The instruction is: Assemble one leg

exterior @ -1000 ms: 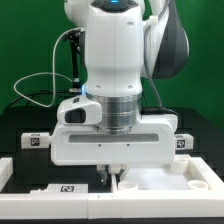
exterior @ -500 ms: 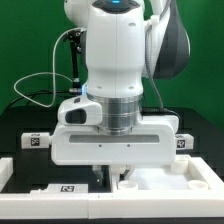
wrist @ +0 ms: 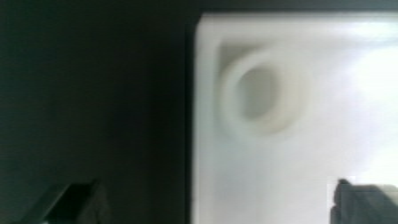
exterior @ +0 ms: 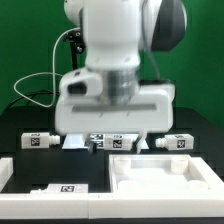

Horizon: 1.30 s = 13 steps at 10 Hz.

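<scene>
The tool (wrist: 217, 205) is spread wide. In the wrist view its two dark fingertips (wrist: 71, 203) sit at opposite edges of the picture with nothing gripped between them. A thick white slab, the tabletop (exterior: 160, 175), fills only the right part of the space between the fingertips. An oval recess (wrist: 258, 95) is sunk into its face close to one rounded corner. Past the slab's edge there is only the dark surface (exterior: 40, 165).

In the exterior view the arm's broad white hand hangs well above the surface. The fingers themselves are hard to pick out against the pale parts behind them. The tabletop lies flat on the surface, below the tool and somewhat toward the exterior view's right.

Two small white leg pieces with marker tags rest apart from the tabletop. One (exterior: 38, 141) is out to the exterior view's left of the tool and the other (exterior: 176, 143) to its right. Between them, right under the hand, more white tagged faces crowd together and cannot be told apart.
</scene>
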### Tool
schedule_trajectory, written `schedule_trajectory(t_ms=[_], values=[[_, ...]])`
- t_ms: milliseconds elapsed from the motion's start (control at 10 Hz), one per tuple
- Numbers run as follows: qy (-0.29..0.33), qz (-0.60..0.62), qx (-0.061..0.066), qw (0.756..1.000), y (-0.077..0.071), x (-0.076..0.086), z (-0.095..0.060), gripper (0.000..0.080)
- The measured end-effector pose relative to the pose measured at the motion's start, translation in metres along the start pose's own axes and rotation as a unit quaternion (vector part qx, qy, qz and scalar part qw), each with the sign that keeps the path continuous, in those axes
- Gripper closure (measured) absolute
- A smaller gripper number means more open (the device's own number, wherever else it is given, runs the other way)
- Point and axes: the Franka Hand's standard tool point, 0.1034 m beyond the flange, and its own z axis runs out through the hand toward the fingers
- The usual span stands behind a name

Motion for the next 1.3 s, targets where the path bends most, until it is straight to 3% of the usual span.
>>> schedule_trajectory(t_ms=[200, 700, 900, 1000, 1300], values=[[-0.002, 0.006, 0.000, 1.000, 0.006, -0.002, -0.013, 0.0153], [-0.001, -0.005, -0.001, 1.000, 0.004, -0.004, -0.011, 0.0151], [0.026, -0.054, -0.006, 0.998, -0.009, -0.039, -0.007, 0.0151], [0.027, -0.064, -0.010, 0.998, -0.013, -0.049, -0.006, 0.0151], [0.027, -0.062, -0.010, 0.998, -0.012, -0.047, -0.005, 0.0151]])
